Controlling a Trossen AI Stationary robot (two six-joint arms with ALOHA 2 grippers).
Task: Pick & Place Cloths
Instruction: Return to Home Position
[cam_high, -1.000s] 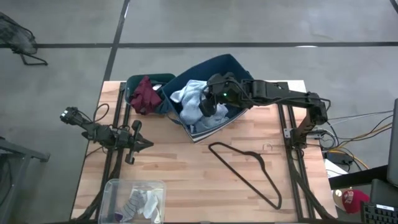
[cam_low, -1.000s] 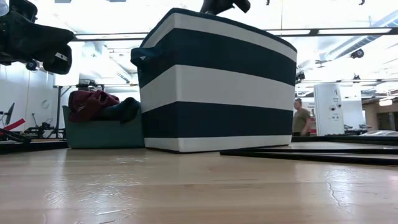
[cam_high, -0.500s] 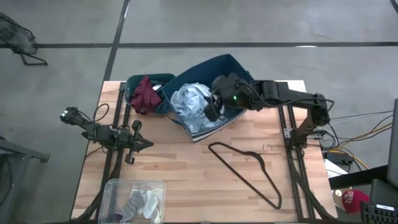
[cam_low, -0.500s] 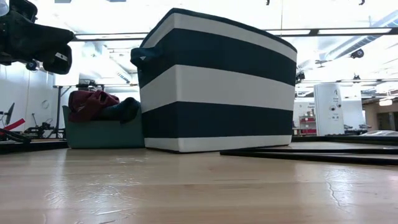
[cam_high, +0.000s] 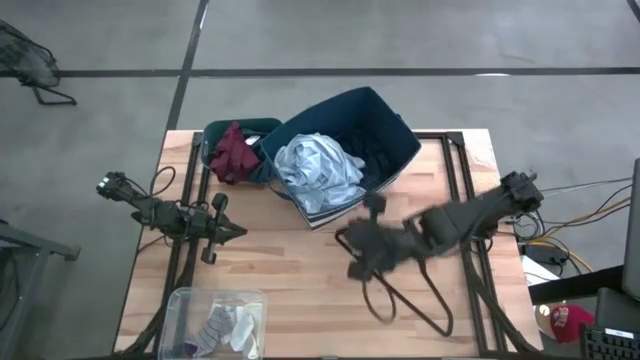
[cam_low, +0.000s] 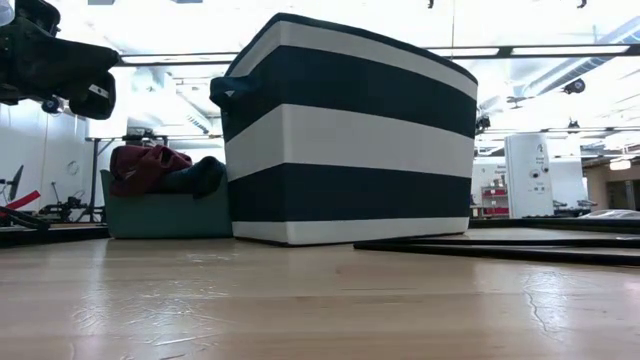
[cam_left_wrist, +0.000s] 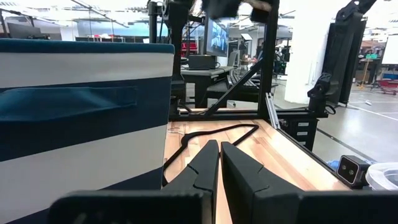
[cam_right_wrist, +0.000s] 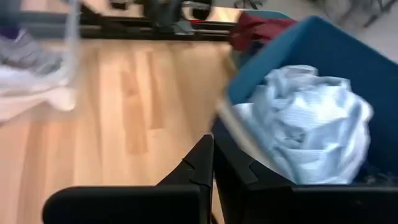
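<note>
A wooden worktop (cam_high: 290, 290) seen from above, with bare wood open across the middle and near centre, between the two arms. At the far middle stands a navy box (cam_high: 395, 125) with broad white stripes on its outer walls. A crumpled pale blue-white shirt (cam_high: 318, 168) lies inside it, filling the left half, with darker cloth beside it toward the right wall. Touching the box's left side, at the far edge, is a small green bin (cam_high: 258, 125) holding a maroon piece (cam_high: 232, 150) heaped above its rim. From worktop height a dark piece (cam_low: 203, 172) shows beside the maroon one in the same bin. In the near left corner sits a clear tub (cam_high: 180, 300) with white and grey socks (cam_high: 225, 325) in it. A thin dark hanger (cam_high: 443, 315) lies flat on the near right part of the worktop, just on the near side of the box. The right hand (cam_high: 362, 248) hangs above the hanger, clear of the box, its fingers pressed together and holding nothing. The left hand (cam_high: 228, 230) waits left of the box over bare wood, fingers likewise closed and empty.
</note>
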